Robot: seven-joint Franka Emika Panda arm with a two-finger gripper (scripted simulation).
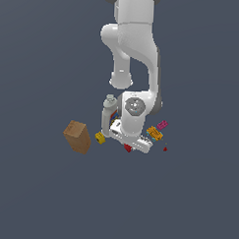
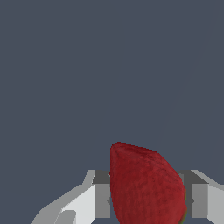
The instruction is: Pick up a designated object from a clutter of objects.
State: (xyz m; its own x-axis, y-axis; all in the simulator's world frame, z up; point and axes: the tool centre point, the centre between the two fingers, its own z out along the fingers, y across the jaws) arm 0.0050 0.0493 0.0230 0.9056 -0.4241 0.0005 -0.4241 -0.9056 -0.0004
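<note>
The red strawberry fills the space between my two fingers in the wrist view, with a grey pad against each of its sides. In the exterior view the strawberry shows as a small red spot under the white hand, low at the floor. My gripper is shut on it. The rest of the clutter lies around the hand: a brown box, a small yellow block, a white bottle partly hidden behind the arm, an orange brick and a pink brick.
A tiny dark-red speck lies on the floor at the exterior view's right of the hand. The arm's white links stand over the clutter and hide part of it. The floor is plain dark grey.
</note>
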